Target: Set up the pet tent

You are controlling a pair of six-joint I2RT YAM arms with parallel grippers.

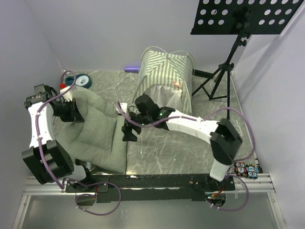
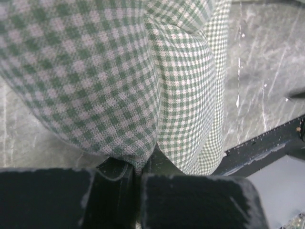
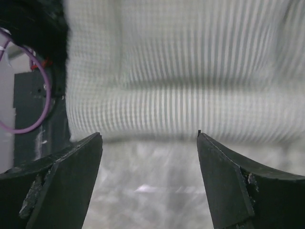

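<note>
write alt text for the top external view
Over a grey marbled table, the left gripper pinches a green-checked cushion while the right gripper reaches to its right edge. Behind them stands a green-and-white striped pet tent, with a black music stand at the far right.

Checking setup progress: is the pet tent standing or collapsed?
Standing: the pet tent rises as a dome, its striped fabric stretched up rather than lying flat.

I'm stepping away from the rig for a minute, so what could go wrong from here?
1. The left end effector pinches only a fold of the checked cushion, so the fabric may slip free.
2. The right arm lies close in front of the standing pet tent; a wide swing could knock it over.
3. The open right end effector could snag the cushion's edge.
</note>
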